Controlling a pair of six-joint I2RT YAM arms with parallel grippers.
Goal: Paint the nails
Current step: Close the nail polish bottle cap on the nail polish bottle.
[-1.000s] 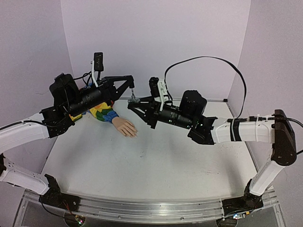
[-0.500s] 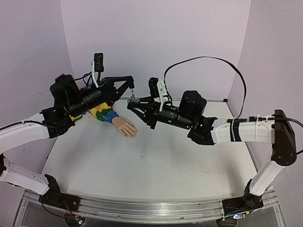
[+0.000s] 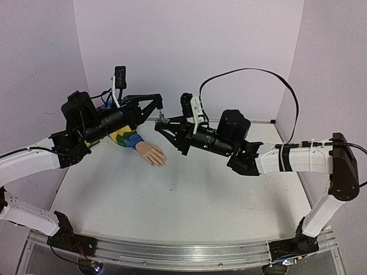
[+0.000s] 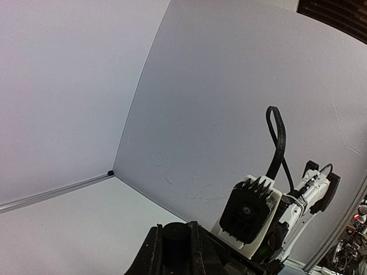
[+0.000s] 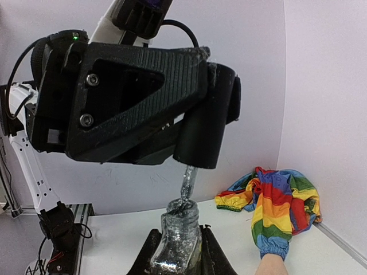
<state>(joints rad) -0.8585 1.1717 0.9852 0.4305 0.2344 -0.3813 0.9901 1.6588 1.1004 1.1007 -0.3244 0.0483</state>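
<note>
Left gripper (image 3: 159, 105): narrow, clamped on the black cap (image 5: 207, 125); raised above the table (image 3: 172, 200), far of centre, just above the right gripper.
Right gripper (image 5: 178, 256): closed tight on the bottle (image 5: 179, 243), one finger on each side of the glass; pointing left, held off the table.
Bottle: clear glass with silvery glitter inside, upright, neck open at the top.
Cap: off the bottle, directly above the neck and apart from it.
Brush stem (image 5: 188, 182): hanging from the cap, lower end down inside the bottle neck; tip hidden in the glitter.
Fake hand (image 3: 151, 154): pale peach, flat on the table left of centre, near and below both grippers, touched by neither; fingers pointing near-right.
Nails (image 3: 163, 162): at the ends of those fingers, too small to tell any colour.
Rainbow sleeve (image 5: 278, 209): bunched on the wrist, trailing away to the far left under the left arm.
</note>
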